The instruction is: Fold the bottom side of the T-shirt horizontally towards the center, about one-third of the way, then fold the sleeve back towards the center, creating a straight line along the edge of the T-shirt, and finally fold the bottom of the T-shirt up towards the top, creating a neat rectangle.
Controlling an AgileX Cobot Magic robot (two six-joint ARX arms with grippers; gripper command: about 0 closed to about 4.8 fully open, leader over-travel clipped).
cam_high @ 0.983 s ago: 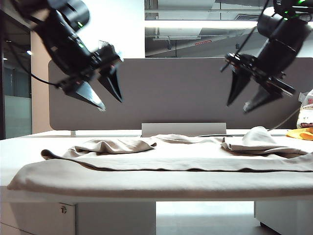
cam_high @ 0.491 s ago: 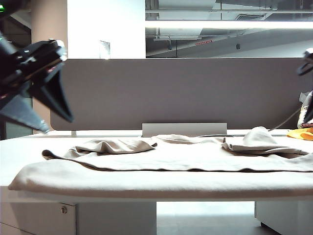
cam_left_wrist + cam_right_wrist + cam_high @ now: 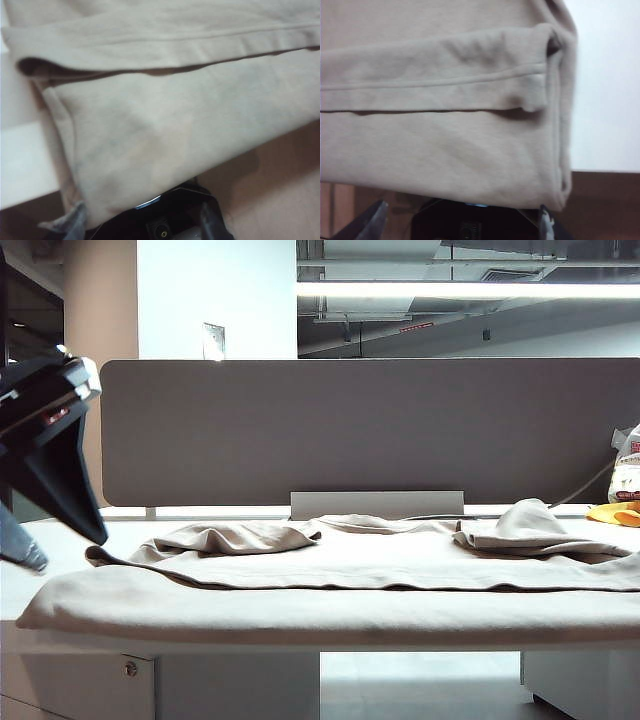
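Exterior view shows the shirt (image 3: 340, 580) lying long-ways across the table (image 3: 40, 540), its folded front edge nearest, with the left tool (image 3: 40, 530) spread and empty off its left end. Beyond that edge the hem (image 3: 435, 82) runs side to side. The right tool (image 3: 460, 220), seen only from its wrist, hangs spread and empty by the shirt's right end.

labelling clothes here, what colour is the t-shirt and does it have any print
Plain beige, no print. The T-shirt shows all but its right end in the exterior view; the wrist views show the bare fabric close up.
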